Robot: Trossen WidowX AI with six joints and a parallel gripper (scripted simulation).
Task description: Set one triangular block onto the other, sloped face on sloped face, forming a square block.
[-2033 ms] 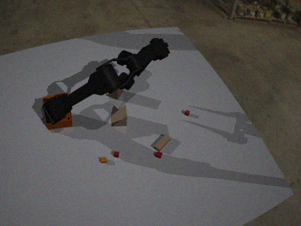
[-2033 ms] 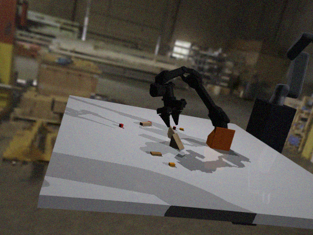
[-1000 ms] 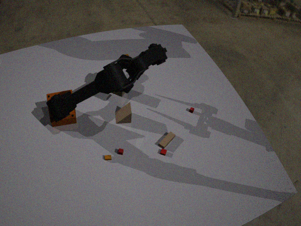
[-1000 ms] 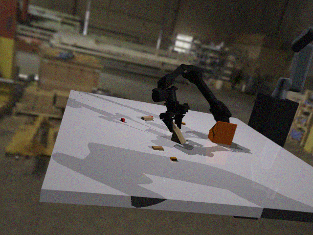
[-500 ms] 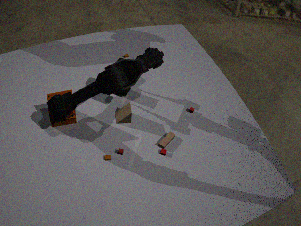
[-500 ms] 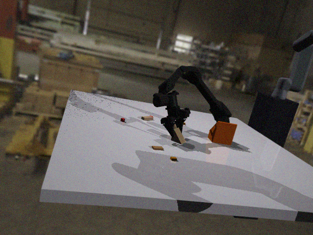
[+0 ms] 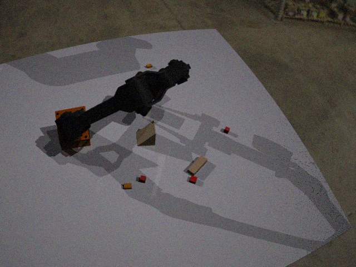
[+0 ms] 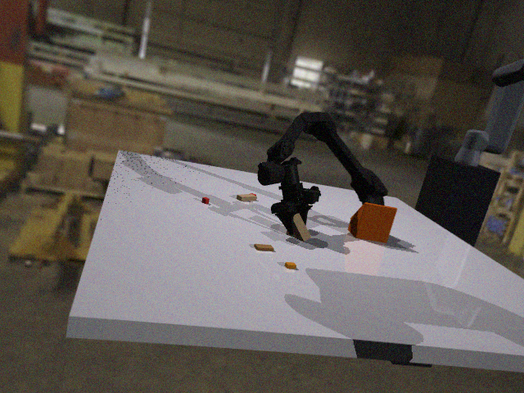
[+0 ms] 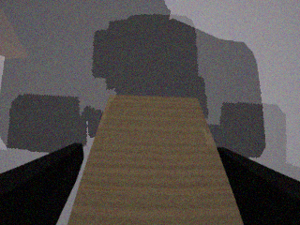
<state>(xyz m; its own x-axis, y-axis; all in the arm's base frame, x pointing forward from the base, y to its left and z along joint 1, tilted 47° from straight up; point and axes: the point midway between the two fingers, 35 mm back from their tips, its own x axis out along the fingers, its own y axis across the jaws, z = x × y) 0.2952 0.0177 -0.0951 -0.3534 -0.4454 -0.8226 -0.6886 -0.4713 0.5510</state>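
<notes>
One block (wood-grained) within the pincer

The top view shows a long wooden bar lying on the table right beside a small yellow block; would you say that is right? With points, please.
Not quite: the small block beside it is red. The top view shows the wooden bar (image 7: 197, 165) (image 8: 246, 197) lying on the table (image 7: 86, 230) (image 8: 169, 287) (image 9: 283, 70) right beside a small red block (image 7: 193, 179) (image 8: 253, 194).

The arm is matte black, with chunky, angular joints.
</notes>
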